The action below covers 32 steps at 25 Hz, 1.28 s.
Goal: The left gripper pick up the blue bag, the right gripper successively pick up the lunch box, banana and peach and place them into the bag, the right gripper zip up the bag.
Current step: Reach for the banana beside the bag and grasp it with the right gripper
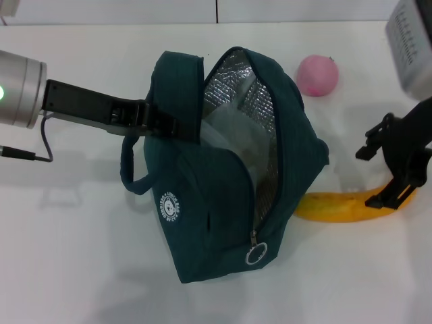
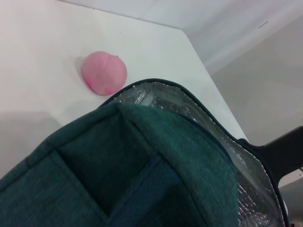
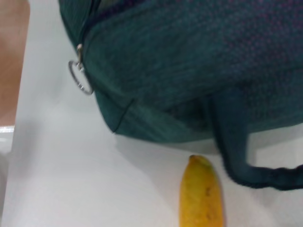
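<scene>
The banana step looks to be in hand: the right tool (image 1: 398,192), at the frame's right edge, sits over the outer end of the banana (image 1: 341,206), fingers apart above it, so next it should close and lift. At left-centre, the left tool (image 1: 162,125) is clamped on the blue bag (image 1: 223,202), holding its foil-lined mouth open. The peach (image 1: 317,75) waits upper right on the surface (image 1: 67,270).

Dark teal-blue fabric lunch bag (image 1: 216,196): quilted silver foil lining (image 1: 239,91), round white printed logo (image 1: 169,205), silver metal ring zipper pull (image 1: 256,254). Round pink peach (image 1: 317,75), darker pink blotches. Curved yellow banana (image 1: 341,206), small brown specks. Plain white desk (image 1: 74,270).
</scene>
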Motion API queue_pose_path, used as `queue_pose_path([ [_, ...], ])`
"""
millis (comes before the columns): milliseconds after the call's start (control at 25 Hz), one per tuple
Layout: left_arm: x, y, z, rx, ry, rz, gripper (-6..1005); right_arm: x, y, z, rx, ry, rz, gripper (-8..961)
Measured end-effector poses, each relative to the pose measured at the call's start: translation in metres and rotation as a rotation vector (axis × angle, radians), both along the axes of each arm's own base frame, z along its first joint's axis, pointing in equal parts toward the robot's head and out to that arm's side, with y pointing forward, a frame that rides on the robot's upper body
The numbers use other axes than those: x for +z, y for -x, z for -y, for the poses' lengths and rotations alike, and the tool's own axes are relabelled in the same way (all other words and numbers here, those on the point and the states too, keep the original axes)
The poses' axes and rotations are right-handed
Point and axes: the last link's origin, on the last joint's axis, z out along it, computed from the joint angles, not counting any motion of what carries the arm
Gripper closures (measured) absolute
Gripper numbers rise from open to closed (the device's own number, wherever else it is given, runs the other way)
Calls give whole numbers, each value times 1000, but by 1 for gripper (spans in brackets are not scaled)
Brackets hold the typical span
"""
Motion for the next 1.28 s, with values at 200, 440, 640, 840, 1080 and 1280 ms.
queue_pose_path([
  [200, 0, 0, 1, 0, 2, 0, 952, -15, -3, 2, 6, 22, 50, 114],
  [440, -1, 2, 2, 6, 3, 7, 952, -26, -10, 2, 0, 31, 66, 122],
  [640, -1, 1, 3, 6, 3, 22, 951, -36, -14, 1, -10, 44, 80, 129],
  [840, -2, 2, 3, 10, 8, 25, 951, -41, -14, 0, 5, 45, 90, 133],
  [1080, -2, 3, 3, 10, 9, 26, 951, -47, -14, 2, 20, 48, 116, 137],
  [1280, -3, 3, 3, 7, 10, 27, 951, -49, -15, 2, 21, 47, 124, 141],
])
